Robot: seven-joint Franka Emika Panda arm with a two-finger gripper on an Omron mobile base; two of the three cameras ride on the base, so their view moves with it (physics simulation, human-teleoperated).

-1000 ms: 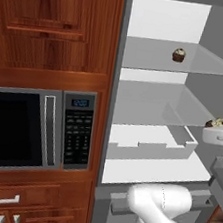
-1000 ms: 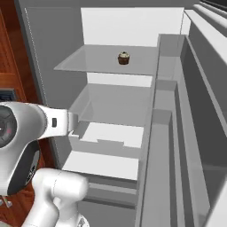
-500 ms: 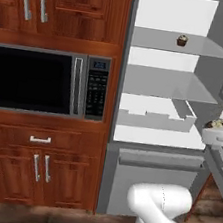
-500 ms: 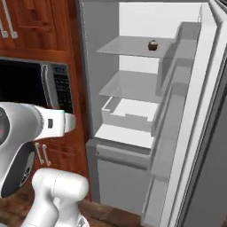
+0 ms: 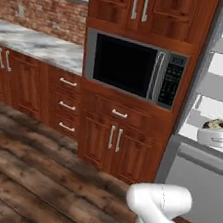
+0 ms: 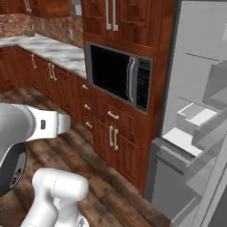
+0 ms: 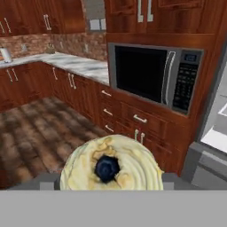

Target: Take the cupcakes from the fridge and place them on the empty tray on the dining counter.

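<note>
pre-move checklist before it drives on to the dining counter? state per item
1. Cupcake in the gripper: ok. The cupcake sits right at the fingers in the hand view, tan top toward the camera.
2. Cupcake upright: cannot tell; in the left base view it shows only as a small shape by the hand.
3. Arm clear of the fridge: ok; the hand is out over the floor, away from the fridge.
4. Fridge door open: ok, shelves exposed.
5. Blue tray and dining counter in sight: not ok.
6. Floor ahead free: ok.
</note>
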